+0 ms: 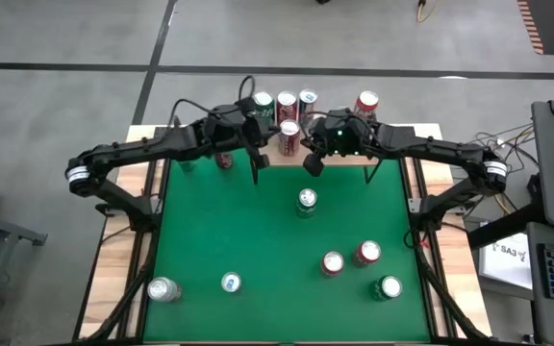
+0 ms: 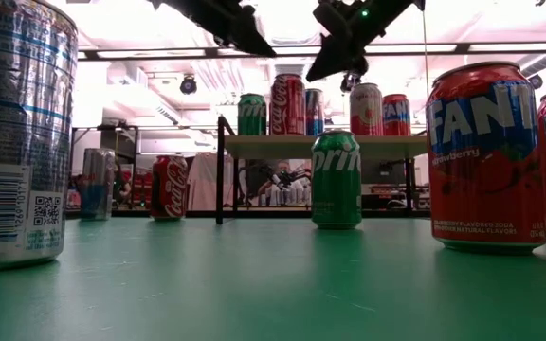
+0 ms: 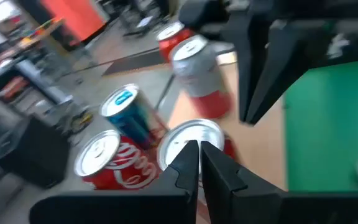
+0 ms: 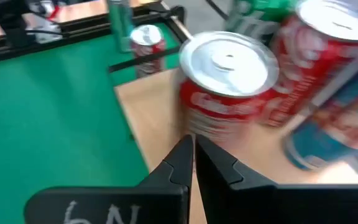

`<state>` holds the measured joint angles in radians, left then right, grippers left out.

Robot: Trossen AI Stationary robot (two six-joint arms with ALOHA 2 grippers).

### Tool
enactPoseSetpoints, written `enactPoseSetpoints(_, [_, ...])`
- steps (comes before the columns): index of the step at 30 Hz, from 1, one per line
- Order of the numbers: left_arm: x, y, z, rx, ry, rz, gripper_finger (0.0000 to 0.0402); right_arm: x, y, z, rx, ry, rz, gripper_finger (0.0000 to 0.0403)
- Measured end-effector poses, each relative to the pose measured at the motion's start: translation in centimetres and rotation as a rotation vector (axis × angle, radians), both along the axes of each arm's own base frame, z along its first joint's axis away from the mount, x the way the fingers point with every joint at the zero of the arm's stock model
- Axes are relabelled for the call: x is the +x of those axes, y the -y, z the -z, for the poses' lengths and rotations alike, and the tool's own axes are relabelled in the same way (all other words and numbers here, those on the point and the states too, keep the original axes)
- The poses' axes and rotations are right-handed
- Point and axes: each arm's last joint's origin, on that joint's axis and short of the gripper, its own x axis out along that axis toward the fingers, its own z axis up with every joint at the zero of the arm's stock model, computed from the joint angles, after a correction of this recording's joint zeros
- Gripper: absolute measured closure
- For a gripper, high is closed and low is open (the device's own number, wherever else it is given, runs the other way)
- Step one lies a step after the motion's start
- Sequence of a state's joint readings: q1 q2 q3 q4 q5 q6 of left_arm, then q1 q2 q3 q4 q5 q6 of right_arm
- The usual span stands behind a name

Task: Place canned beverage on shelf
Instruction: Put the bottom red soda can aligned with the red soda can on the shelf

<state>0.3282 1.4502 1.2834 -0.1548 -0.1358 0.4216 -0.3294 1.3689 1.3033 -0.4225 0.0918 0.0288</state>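
Note:
The shelf (image 1: 392,144), a light wooden board on thin black legs, stands at the table's far edge and also shows in the low view (image 2: 320,145). Several cans stand upright on it, among them a red one (image 1: 289,135) near its front. My left gripper (image 3: 197,155) is shut and empty, above that red can's top (image 3: 188,134). My right gripper (image 4: 193,152) is shut and empty over the shelf's near edge (image 4: 160,118), just right of the same can (image 4: 225,93). In the low view both grippers (image 2: 259,45) (image 2: 322,68) hang clear above the cans.
A green Sprite can (image 1: 307,200) stands mid-table. Two red cans (image 1: 333,262) (image 1: 367,253) and a green one (image 1: 389,287) stand near right. A blue-white can (image 1: 231,283) and a silver can (image 1: 163,289) stand near left. A Coca-Cola can (image 1: 224,159) stands by the shelf's left legs.

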Motion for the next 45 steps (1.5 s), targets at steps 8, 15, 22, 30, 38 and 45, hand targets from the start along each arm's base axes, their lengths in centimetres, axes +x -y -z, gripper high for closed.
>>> enactPoseSetpoints(8, [-4.0, 1.6, 0.3, -0.039, 0.067, 0.153, 0.0401, 2.4, -0.7, 1.4, 0.004, 0.035, -0.036, 0.0394])
enactPoseSetpoints(15, [-7.8, 3.0, 1.6, 0.008, 0.208, 0.155, 0.0401, 3.0, -0.5, 1.7, 0.022, 0.067, 0.055, 0.0394])
enactPoseSetpoints(22, [-10.4, 3.9, 3.3, 0.078, 0.295, 0.164, 0.0402, 2.8, -0.5, 1.0, 0.01, 0.096, 0.107, 0.0394])
enactPoseSetpoints(30, [-11.5, 4.2, 3.4, 0.102, 0.324, 0.166, 0.0402, 2.6, -0.2, 1.0, -0.002, 0.075, 0.143, 0.0394])
enactPoseSetpoints(38, [-11.1, 4.1, 3.6, 0.099, 0.306, 0.165, 0.0402, 2.1, -0.1, 1.4, -0.019, 0.016, 0.218, 0.0394])
enactPoseSetpoints(45, [-11.0, 4.1, 3.7, 0.114, 0.293, 0.168, 0.0402, 1.9, 0.4, 1.3, -0.053, 0.006, 0.247, 0.0394])
